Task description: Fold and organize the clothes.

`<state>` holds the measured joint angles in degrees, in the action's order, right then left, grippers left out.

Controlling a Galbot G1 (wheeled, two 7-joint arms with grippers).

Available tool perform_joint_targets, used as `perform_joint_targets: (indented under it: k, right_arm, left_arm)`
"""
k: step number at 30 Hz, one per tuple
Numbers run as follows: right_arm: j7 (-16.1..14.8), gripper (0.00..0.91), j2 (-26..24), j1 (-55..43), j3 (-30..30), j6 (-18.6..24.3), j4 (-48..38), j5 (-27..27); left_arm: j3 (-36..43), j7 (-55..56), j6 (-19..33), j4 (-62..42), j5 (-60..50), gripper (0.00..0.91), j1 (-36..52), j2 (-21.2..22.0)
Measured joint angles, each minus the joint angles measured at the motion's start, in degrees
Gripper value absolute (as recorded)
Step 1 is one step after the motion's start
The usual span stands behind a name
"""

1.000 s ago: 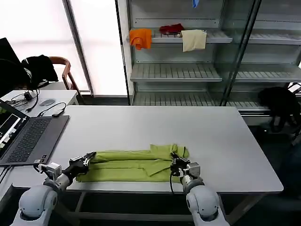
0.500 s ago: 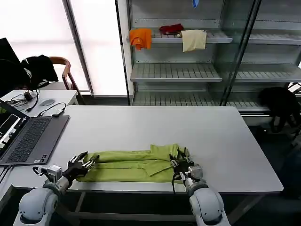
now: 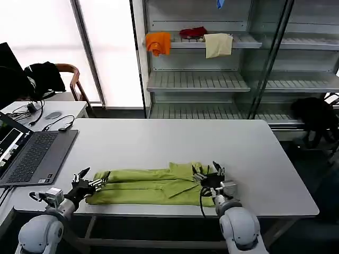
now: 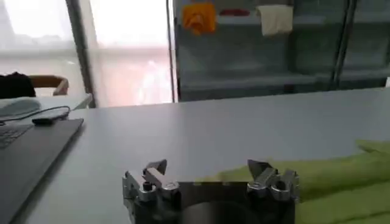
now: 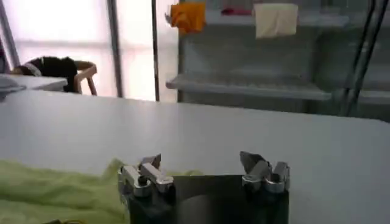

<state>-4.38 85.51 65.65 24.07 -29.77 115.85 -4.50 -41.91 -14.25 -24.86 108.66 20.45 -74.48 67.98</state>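
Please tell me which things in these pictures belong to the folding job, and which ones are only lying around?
Belonging to the job:
- green T-shirt, folded into a long strip at the table's near edge
- left hand, open, at its left end
- right hand, open, at its right end

Just lying about:
- laptop
- orange cloth, red cloth and cream cloth on the shelf
- chair

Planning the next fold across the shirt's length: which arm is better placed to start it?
Probably either; slightly the left. The left tool sits open at the T-shirt's narrow end; the right tool, also open, is beside the bunched end.
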Motion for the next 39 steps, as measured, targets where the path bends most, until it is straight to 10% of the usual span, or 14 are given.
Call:
perform_joint_targets:
  k: [9, 21, 31, 39]
  right_arm:
    - [-0.6, 0.907, -0.82, -1.57, 1.17, 2.64, 0.58, -3.55]
    - [-0.77, 0.907, -1.64, -2.55, 2.07, 3.87, 0.44, -4.68]
    - [-0.12, 0.907, -1.68, -2.78, 2.3, 3.8, 0.34, -5.26]
    - [0.59, 0.907, -2.07, -2.88, 2.87, 3.19, 0.88, -5.72]
  left_arm:
    - [0.63, 7.35, 3.0, -0.66, 2.05, 0.907, -1.2, 3.93]
    - [2.11, 12.15, 4.27, -1.8, 1.56, 0.645, -1.12, 7.26]
    - [3.11, 13.32, 4.81, -2.2, -0.65, 0.04, -1.75, 8.46]
    - [4.07, 12.94, 4.96, -1.97, -2.77, 0.0, -2.14, 9.36]
